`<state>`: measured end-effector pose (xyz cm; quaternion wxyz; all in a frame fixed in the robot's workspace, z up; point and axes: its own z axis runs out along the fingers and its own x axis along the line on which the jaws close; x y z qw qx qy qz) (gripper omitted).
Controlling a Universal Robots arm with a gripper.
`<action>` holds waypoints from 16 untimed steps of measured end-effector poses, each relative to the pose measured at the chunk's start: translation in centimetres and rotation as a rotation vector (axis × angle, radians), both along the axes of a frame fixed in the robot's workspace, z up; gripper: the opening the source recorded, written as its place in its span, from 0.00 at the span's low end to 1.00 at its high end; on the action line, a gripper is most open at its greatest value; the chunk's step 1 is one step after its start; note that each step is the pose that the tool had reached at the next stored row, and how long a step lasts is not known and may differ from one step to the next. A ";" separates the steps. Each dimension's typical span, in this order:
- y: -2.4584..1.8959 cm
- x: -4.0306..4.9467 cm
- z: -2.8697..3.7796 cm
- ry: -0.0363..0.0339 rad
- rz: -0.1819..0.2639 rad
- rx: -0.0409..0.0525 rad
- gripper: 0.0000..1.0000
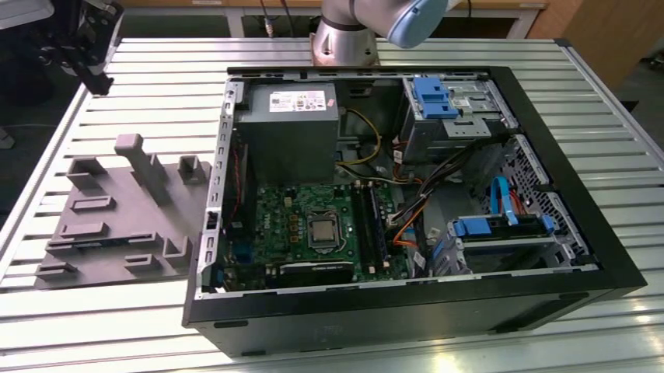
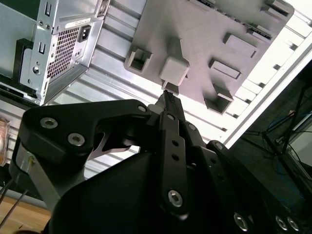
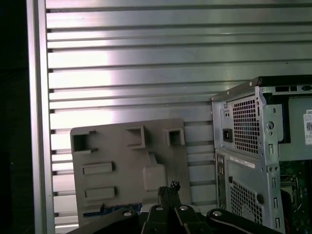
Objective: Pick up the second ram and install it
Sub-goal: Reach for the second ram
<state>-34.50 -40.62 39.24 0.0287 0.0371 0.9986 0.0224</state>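
Lying along one edge of the flat grey plastic block with upright posts [image 3: 126,165], the second ram [image 3: 105,209], a long, thin, dark bluish circuit stick, is partly hidden in the first wrist view by the black gripper [image 3: 168,189]. The gripper is seen over the block, its fingers pressed together with nothing visible between them. Beside the block, the open black computer case [image 1: 415,311] is set on the ribbed aluminium table [image 1: 155,101], and a green circuit board [image 1: 275,225] is seen inside it.
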 end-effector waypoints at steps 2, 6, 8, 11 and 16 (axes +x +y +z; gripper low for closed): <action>-0.09 -0.02 -0.02 0.0000 0.000 -0.0001 0.11; -0.25 -0.06 -0.05 0.0001 0.000 -0.0002 0.11; -0.32 -0.07 -0.06 0.0001 0.000 -0.0001 0.11; -0.41 -0.08 -0.08 0.0001 0.000 -0.0001 0.11; -0.53 -0.12 -0.10 0.0001 0.000 -0.0001 0.11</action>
